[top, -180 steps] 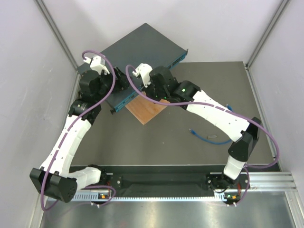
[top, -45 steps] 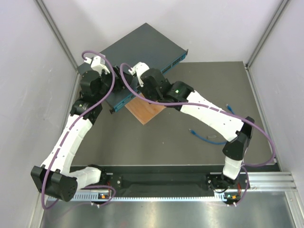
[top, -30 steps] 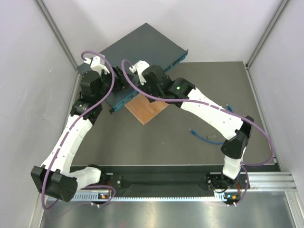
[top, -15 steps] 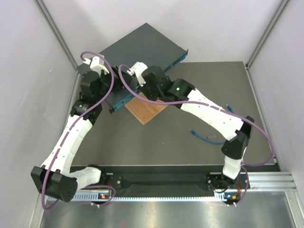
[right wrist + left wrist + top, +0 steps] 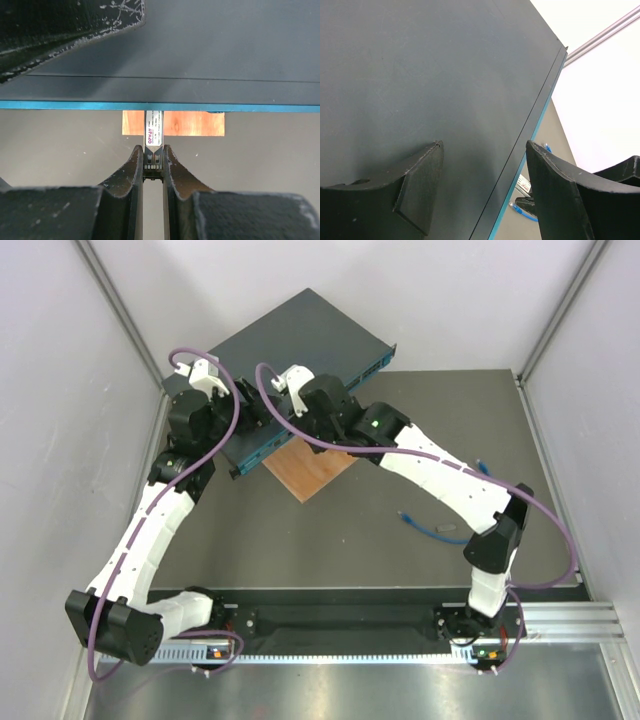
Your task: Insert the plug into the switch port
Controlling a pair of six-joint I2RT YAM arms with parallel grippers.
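Observation:
The switch (image 5: 290,340) is a flat dark teal box at the back left, with its blue front face toward the table. It also shows in the left wrist view (image 5: 420,75) and the right wrist view (image 5: 200,60). My right gripper (image 5: 153,150) is shut on a small grey metal module with a white label (image 5: 153,127). The module's far end is under the switch's blue front edge. From above, the right gripper (image 5: 290,428) sits at that front face. The module is the plug; a thin blue cable lies loose on the table, held by neither gripper. My left gripper (image 5: 484,150) is open over the switch's top near its front edge.
An orange-brown wooden square (image 5: 310,472) lies on the table under the switch's front edge, and shows behind the module in the right wrist view (image 5: 195,123). A second bit of blue cable (image 5: 483,468) lies at the right. White walls stand close on the left, right and back.
Since six seconds ago my right gripper has moved a little left along the switch's front face, still holding the module. Over the last second it only shifted slightly. The left arm has barely moved.

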